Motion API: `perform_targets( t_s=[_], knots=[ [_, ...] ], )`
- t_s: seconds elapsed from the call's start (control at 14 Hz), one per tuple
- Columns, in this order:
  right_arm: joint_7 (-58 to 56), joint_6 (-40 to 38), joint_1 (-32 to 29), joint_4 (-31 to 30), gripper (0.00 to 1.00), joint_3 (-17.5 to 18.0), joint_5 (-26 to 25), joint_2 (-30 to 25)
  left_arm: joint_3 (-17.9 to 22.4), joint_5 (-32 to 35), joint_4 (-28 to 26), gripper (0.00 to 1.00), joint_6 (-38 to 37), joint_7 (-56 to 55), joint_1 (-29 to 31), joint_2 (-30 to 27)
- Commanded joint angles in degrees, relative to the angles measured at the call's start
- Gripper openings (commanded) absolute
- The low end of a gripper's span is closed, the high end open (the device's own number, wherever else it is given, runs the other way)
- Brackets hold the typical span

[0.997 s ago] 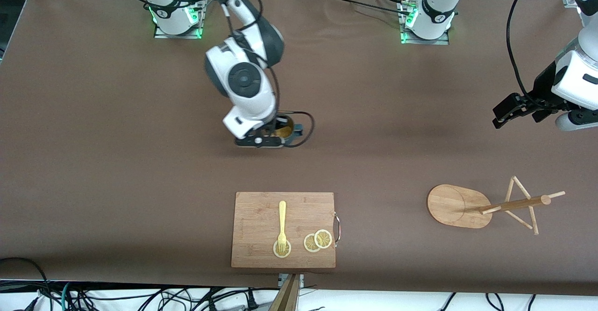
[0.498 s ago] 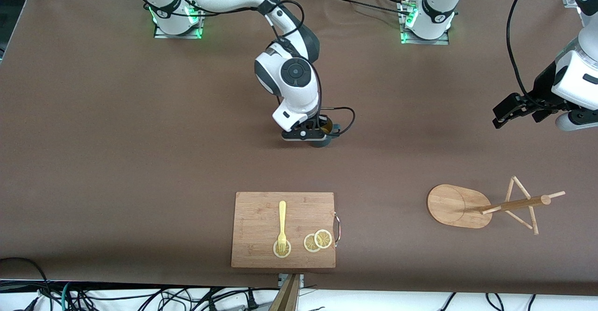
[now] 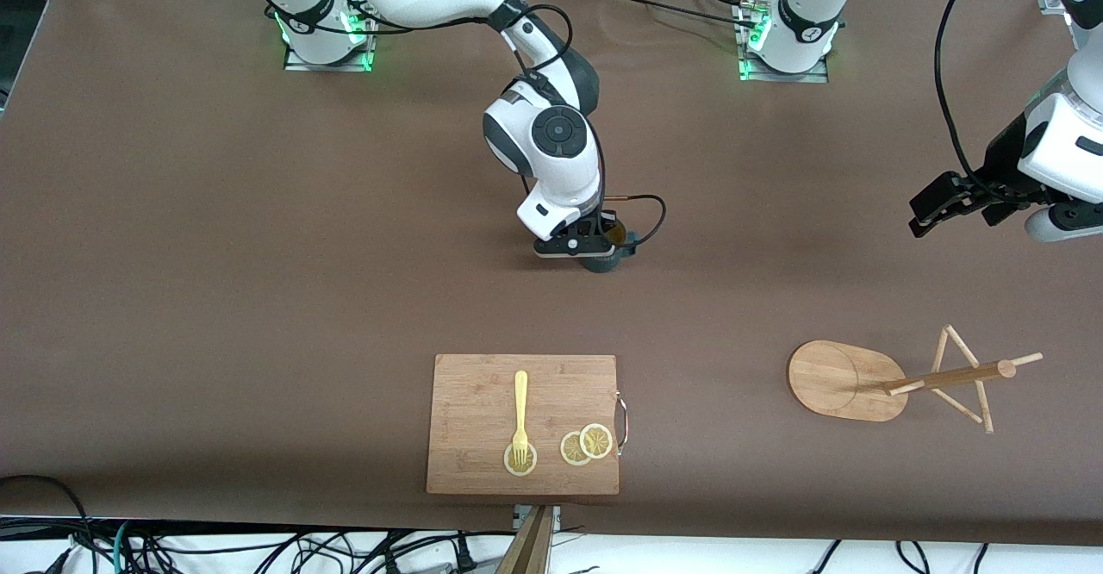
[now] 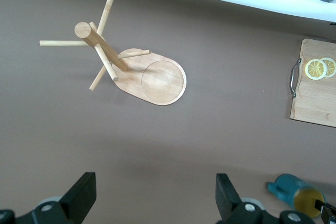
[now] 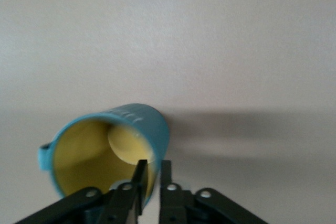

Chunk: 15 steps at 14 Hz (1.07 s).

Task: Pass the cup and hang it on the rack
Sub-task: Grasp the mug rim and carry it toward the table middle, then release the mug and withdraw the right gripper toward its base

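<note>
The cup (image 3: 605,259) (image 5: 142,124), teal with a yellow inside, sits low at the middle of the table; whether it rests on the cloth I cannot tell. My right gripper (image 3: 595,245) (image 5: 153,174) is shut on its rim wall, one finger inside and one outside. The cup (image 4: 290,192) also shows in the left wrist view. The rack (image 3: 939,377) (image 4: 105,51) stands at the left arm's end of the table, nearer the front camera. My left gripper (image 3: 935,208) (image 4: 155,192) waits open in the air over bare cloth near the rack.
A wooden cutting board (image 3: 482,410) (image 4: 317,103) lies near the front edge, nearer the camera than the cup. It carries a yellow fork (image 3: 520,410) and lemon slices (image 3: 586,445). Brown cloth lies between the cup and the rack.
My right arm has carried the cup along the table toward the left arm's end, most of it early in the second. The left arm has not moved.
</note>
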Motion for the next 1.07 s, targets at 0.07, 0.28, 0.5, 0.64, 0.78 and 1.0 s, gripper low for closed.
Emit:
perform_targets(
  t_s=[0.07,0.28,0.5,0.64,0.78,1.0],
  knots=[
    [0.02,-5.10,-1.30,1.31,1.00,-0.86,0.50,-5.49,-0.07,0.14,1.19,1.00,-0.86,0.26,0.15,0.27],
    [-0.60,-16.96,-5.07,1.31,1.00,-1.04,0.16,-13.83,-0.07,0.14,1.19,1.00,-0.86,0.26,0.15,0.27],
    [-2.87,-26.37,-7.46,1.31,1.00,-7.16,-0.29,-19.47,-0.07,0.14,1.19,1.00,-0.86,0.26,0.23,0.27],
    [-12.85,-34.53,-7.55,1.13,1.00,-14.98,-0.02,-22.98,-0.07,0.14,1.28,1.00,-0.86,0.26,0.15,0.27],
    [-23.06,-42.54,-7.55,1.22,1.00,-22.62,0.42,-24.83,-0.07,0.14,1.19,1.00,-0.86,0.26,0.15,0.27],
    [-31.32,-47.58,-7.55,-0.18,1.00,-32.83,0.59,-27.73,-0.07,0.14,1.19,1.00,-0.86,0.26,0.23,0.27]
  ],
)
